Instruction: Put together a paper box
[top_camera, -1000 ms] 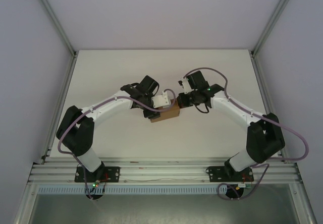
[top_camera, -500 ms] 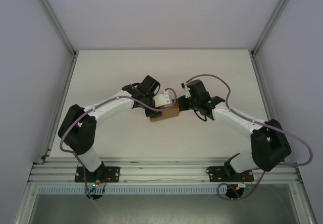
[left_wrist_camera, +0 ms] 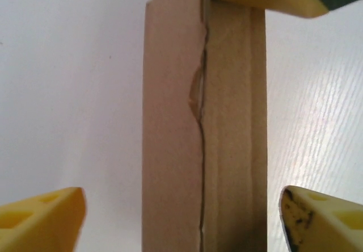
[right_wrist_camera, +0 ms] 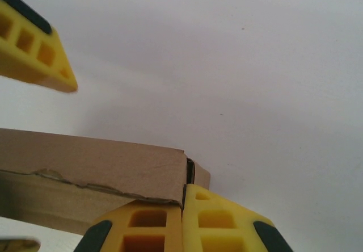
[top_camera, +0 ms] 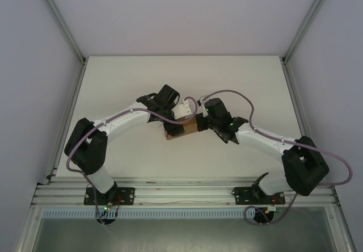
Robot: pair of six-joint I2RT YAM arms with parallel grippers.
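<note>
The left gripper (left_wrist_camera: 181,198) has its 2 fingers spread wide, straddling the paper box (left_wrist_camera: 170,121) without touching it, which leaves only the right gripper holding the box. The box lies mid-table (top_camera: 125,82) between both arms, with its long seam gaping slightly. The right gripper (right_wrist_camera: 182,201) is clenched on thin cardboard. Its 2 fingers pinch the edge of the box's end, probably to seat a flap.
</note>
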